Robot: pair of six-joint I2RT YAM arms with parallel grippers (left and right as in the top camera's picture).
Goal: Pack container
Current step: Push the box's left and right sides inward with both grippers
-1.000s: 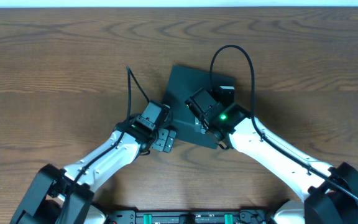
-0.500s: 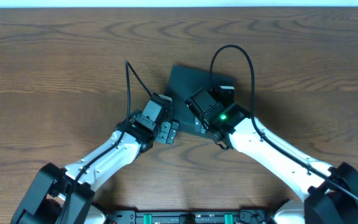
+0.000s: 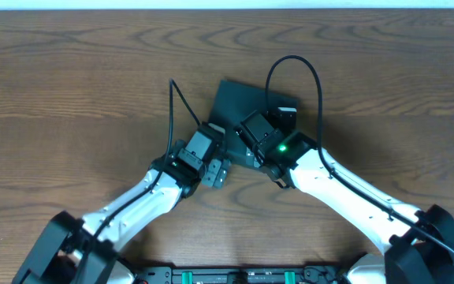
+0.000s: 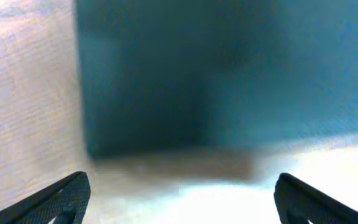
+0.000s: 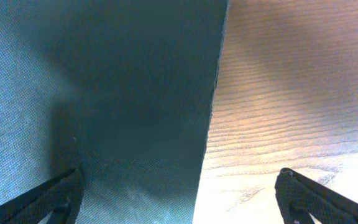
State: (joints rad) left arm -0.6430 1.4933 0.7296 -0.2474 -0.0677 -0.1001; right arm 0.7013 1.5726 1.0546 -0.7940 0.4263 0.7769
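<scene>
The container (image 3: 239,106) is a dark teal box lying closed at the table's middle. It fills the upper part of the left wrist view (image 4: 229,74) and the left half of the right wrist view (image 5: 98,93). My left gripper (image 3: 217,171) is open at the box's front left corner, fingertips wide apart (image 4: 179,199) just short of its edge. My right gripper (image 3: 252,136) is open above the box's front part, its fingertips (image 5: 179,199) straddling the box's edge. Neither holds anything.
The brown wooden table (image 3: 69,87) runs around the box on all sides. Black cables (image 3: 294,67) loop from both arms, the right one over the box and the left one to the left of it. No snack items show.
My left gripper has moved right and up toward the box's front left corner. The right arm has stayed still, and the box's front edge has moved back a little.
</scene>
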